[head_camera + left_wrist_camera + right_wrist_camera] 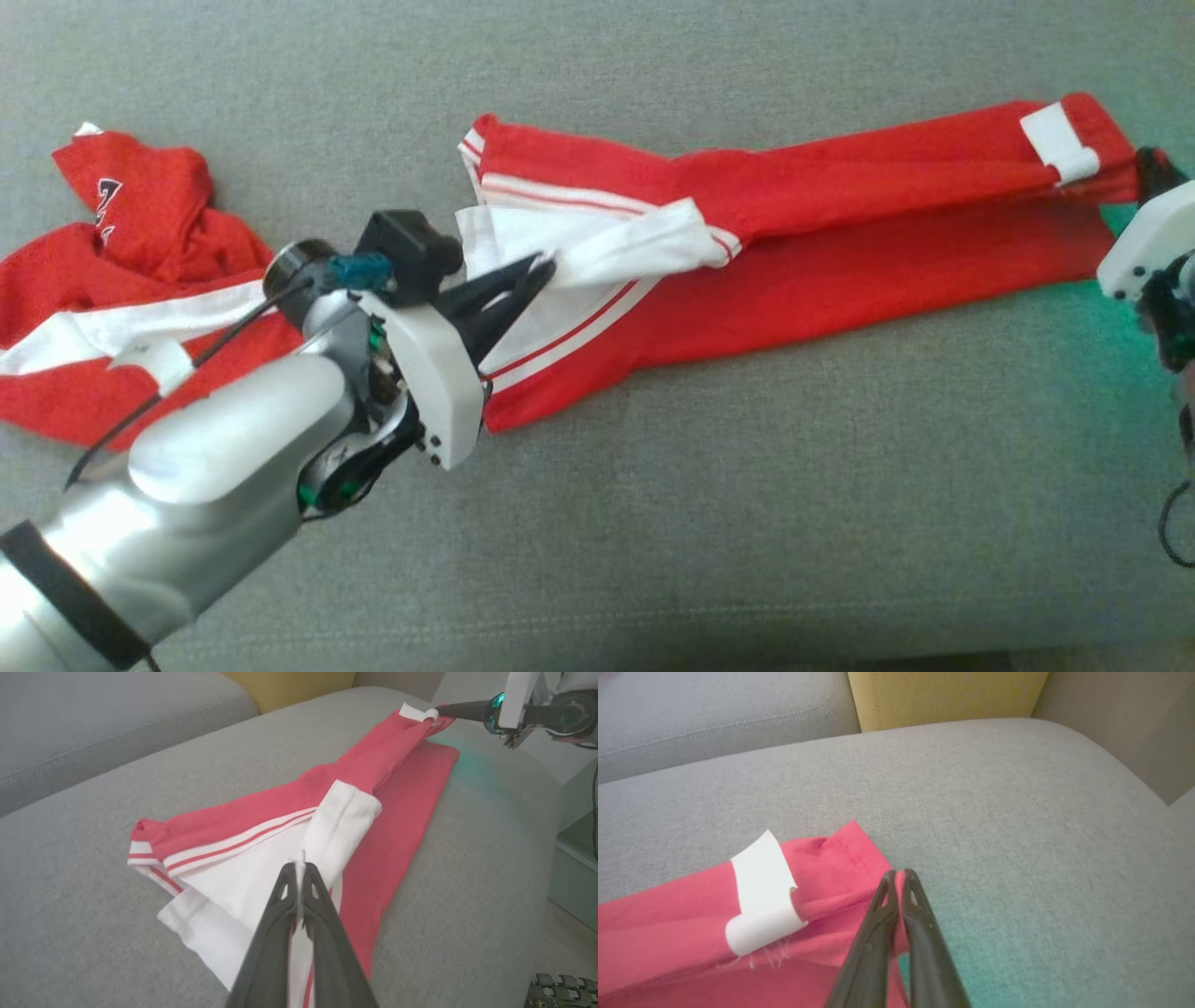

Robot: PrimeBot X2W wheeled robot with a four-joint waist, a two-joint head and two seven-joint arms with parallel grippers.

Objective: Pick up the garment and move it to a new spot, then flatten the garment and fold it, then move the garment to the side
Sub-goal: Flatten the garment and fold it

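The garment (840,252), red with white bands and thin stripes, lay stretched lengthwise across a grey woven sofa seat (747,523). The left gripper (299,865) was clenched on a fold of its white panel near one end. The right gripper (899,875) was pinched tight on the red hem at the opposite end, just beside a curled white label (761,896). A green glow (1111,308) tinted the fabric of the seat near that gripper. A second red garment (121,280) sat crumpled on the seat behind the left arm. Behind the seat rose a grey back cushion (714,714) and a mustard-yellow cushion (943,695). Beyond the seat's edge, a pale floor (565,947) was visible
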